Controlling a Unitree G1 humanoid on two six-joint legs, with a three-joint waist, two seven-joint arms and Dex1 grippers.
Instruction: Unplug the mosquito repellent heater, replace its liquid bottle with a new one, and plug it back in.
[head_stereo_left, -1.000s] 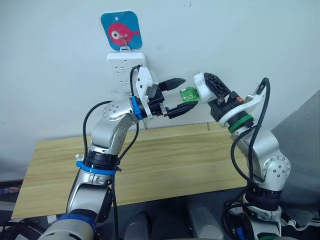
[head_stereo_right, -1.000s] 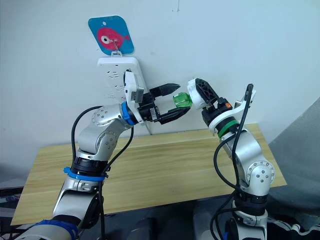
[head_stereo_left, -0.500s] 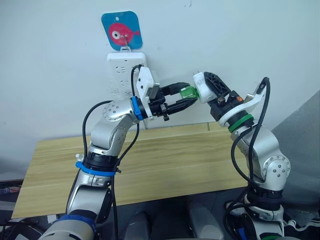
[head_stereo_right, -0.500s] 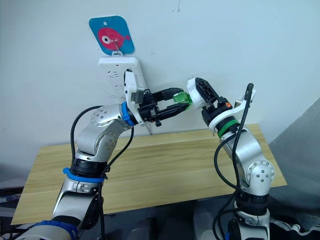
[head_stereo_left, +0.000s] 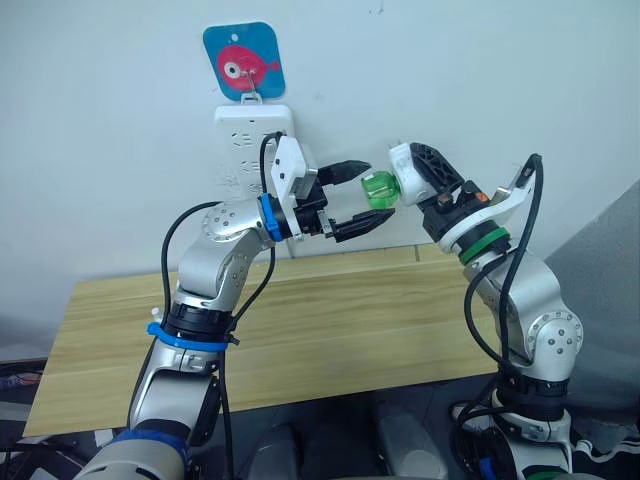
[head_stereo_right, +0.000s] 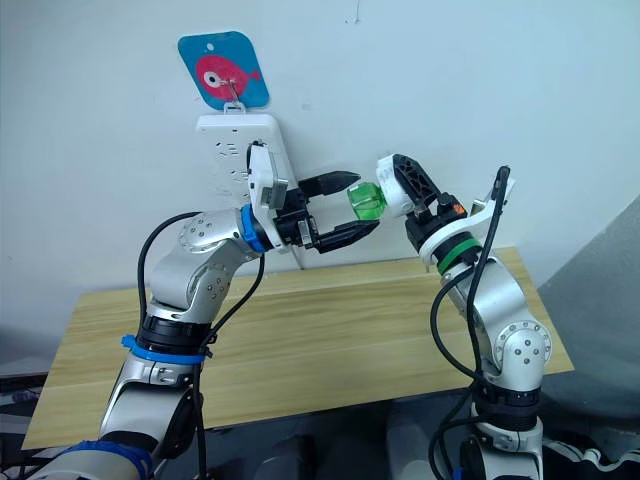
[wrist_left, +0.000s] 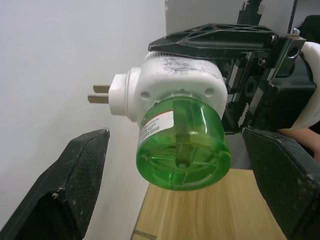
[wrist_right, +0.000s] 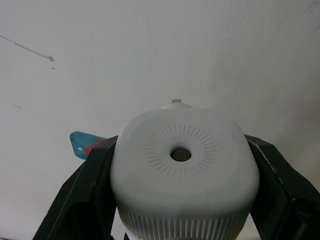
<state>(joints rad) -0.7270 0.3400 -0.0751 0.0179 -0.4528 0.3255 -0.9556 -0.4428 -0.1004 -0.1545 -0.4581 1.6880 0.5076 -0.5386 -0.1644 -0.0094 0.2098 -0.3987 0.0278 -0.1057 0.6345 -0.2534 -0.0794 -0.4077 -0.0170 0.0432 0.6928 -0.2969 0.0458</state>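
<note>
My right gripper (head_stereo_left: 412, 172) is shut on the mosquito repellent heater (wrist_right: 182, 165), a white rounded unit held up in the air in front of the wall. Its two metal prongs (wrist_left: 98, 94) are free and point toward the wall. The green liquid bottle (wrist_left: 181, 145) is still seated in the heater and sticks out toward my left arm. My left gripper (head_stereo_left: 378, 190) is open, with one black finger (wrist_left: 70, 175) on each side of the bottle and a gap to it on both sides.
A long white socket strip (head_stereo_left: 250, 140) hangs on the wall under a blue sign with a pink fish (head_stereo_left: 243, 60), just behind my left wrist. The wooden table (head_stereo_left: 330, 320) lies below both arms.
Half a second ago my left fingers were closed around the green bottle; now they stand open again. The bottle remains in the heater, and the right arm has hardly moved.
</note>
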